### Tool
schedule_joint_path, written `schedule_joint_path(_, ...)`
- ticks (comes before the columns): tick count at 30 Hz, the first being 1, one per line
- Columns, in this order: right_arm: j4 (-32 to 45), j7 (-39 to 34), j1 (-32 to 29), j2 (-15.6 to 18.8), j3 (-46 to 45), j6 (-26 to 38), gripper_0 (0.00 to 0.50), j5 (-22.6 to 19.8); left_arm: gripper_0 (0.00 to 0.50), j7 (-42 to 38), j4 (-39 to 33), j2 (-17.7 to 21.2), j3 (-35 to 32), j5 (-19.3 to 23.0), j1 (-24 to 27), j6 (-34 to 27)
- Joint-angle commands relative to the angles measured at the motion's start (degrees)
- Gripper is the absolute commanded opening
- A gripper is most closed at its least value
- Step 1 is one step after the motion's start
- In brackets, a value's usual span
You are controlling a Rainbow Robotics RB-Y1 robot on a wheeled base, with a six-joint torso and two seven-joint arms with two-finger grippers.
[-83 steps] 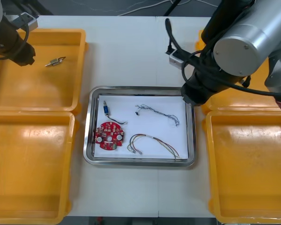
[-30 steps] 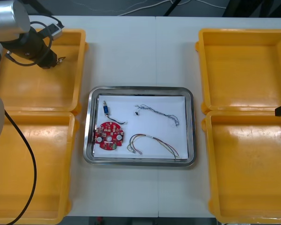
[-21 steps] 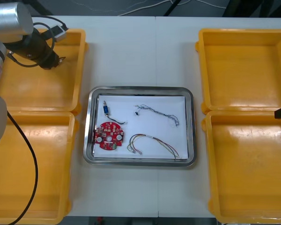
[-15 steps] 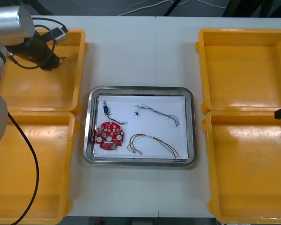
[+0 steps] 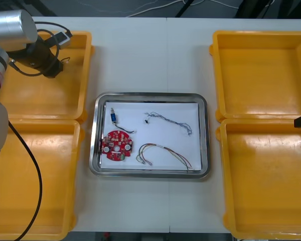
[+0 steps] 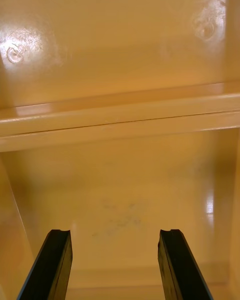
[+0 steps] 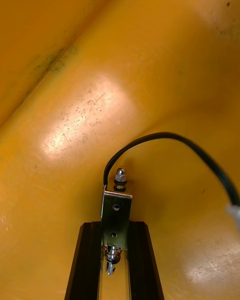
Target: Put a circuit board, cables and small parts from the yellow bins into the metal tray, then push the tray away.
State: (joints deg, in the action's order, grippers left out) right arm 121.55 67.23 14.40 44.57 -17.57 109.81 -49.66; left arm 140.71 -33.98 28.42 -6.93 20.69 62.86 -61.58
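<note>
Your left gripper (image 7: pixel 116 228) pinches the small metal part (image 7: pixel 117 211) in the far left yellow bin (image 5: pixel 40 98). Swing fast and it may slip out. Your right gripper (image 6: pixel 115 240) hangs open over the right bins (image 5: pixel 263 65).

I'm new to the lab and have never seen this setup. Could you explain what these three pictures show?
It is a two-armed robot at a light table. One camera looks down from above; the other two sit on the wrists, so black fingers rise into them. Yellow bins flank a metal tray holding a red circuit board, a blue and white cable, and a red and yellow cable. The left gripper, in the far left bin, is shut on a small metal part. The right gripper hangs open over the right-hand bins.
</note>
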Motion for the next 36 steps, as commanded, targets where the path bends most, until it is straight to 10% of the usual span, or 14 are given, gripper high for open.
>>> schedule_joint_path(1,1.8,-0.4,-0.7,2.5,-1.8,0.2,0.500,-0.5,0.000,5.9,-0.4,-0.6,-1.1,0.3,3.2,0.7)
schedule_joint_path(36,1.8,-0.4,-0.7,2.5,-1.8,0.2,0.500,-0.5,0.000,-0.2,-20.7,8.1,-2.7,6.0,0.5,-30.0)
